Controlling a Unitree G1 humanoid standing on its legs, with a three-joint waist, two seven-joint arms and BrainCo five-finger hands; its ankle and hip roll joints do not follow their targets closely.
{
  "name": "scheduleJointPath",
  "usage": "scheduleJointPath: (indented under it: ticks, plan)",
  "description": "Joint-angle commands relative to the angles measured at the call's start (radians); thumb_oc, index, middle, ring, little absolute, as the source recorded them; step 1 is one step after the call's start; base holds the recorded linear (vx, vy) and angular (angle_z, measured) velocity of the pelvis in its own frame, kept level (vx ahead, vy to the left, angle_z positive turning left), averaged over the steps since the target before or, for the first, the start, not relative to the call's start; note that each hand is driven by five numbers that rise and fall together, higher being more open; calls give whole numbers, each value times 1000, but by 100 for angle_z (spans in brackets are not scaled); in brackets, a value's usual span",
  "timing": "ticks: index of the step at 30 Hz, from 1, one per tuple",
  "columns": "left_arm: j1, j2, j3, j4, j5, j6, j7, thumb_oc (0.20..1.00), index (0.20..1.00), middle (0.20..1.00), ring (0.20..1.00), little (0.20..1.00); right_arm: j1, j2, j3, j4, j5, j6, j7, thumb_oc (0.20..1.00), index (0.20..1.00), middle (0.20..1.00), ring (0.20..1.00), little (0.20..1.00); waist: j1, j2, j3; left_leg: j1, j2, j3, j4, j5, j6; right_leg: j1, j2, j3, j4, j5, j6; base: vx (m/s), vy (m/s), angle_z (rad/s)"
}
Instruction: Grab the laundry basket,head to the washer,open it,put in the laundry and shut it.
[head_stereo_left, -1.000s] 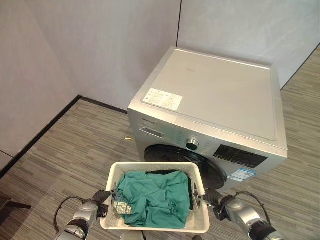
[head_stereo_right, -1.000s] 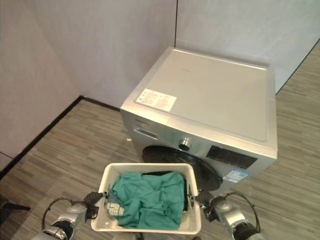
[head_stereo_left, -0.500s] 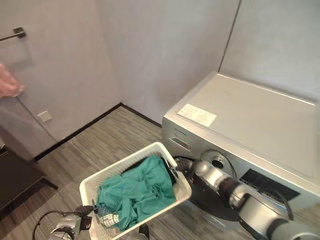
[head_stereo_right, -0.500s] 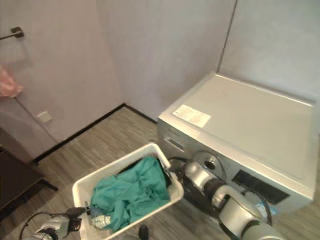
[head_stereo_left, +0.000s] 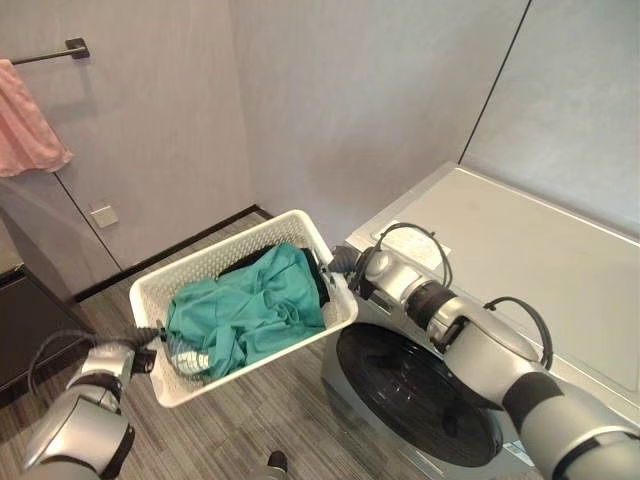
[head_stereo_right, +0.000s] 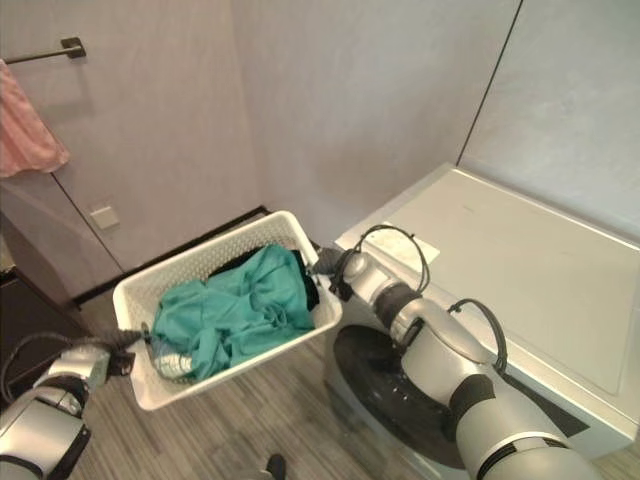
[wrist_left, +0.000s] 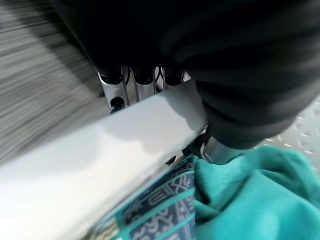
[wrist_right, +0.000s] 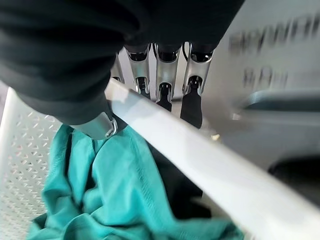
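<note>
The white laundry basket hangs between both hands; the left hand curls over one end rim, the right hand over the opposite rim beside the washer; green laundry fills it; open floor lies beneath.

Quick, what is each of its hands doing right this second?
Left hand: shut on the rim of the laundry basket, fingers outside, thumb inside.
Right hand: shut on the basket's opposite rim, next to the washer.
</note>
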Motion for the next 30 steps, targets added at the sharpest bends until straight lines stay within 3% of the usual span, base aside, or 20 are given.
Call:
scheduleJointPath:
  ticks: [1, 12, 13, 30]
  plan:
    - [-343, 4, -116, 11, -60, -100, -6, 200, 200, 200, 200, 200, -238, 79, 28, 9, 123, -114, 77, 200, 200, 200, 200, 200, -13, 20, 6, 42, 39, 26, 25, -37, -34, -8, -55, 29, 58, 113, 35, -45, 33, -14]
    - [-690, -17, -269, 153, -83, -51, -29, 200, 200, 200, 200, 200, -433, -11, 48, 173, 254, -99, 77, 200, 200, 200, 200, 200, -84, 20, -32, 78, 52, 59, 21, -43, -46, -4, -42, 50, 29, 121, 44, 10, 13, -5]
    - [-715, -15, -285, 162, -68, -46, -31, 200, 200, 200, 200, 200, -447, -22, 47, 196, 262, -98, 71, 200, 200, 200, 200, 200, -90, 21, -40, 91, 53, 50, 17, -61, -56, 4, -37, 64, 22, 115, 56, 0, 16, -12]
    - [-927, -10, -403, 201, 14, -42, -40, 200, 200, 200, 200, 200, -567, -58, 98, 216, 264, -88, 77, 200, 200, 200, 200, 200, -117, 23, -58, 108, 50, 103, 14, -76, -63, -32, -52, 98, -15, 172, 78, 10, 23, -16]
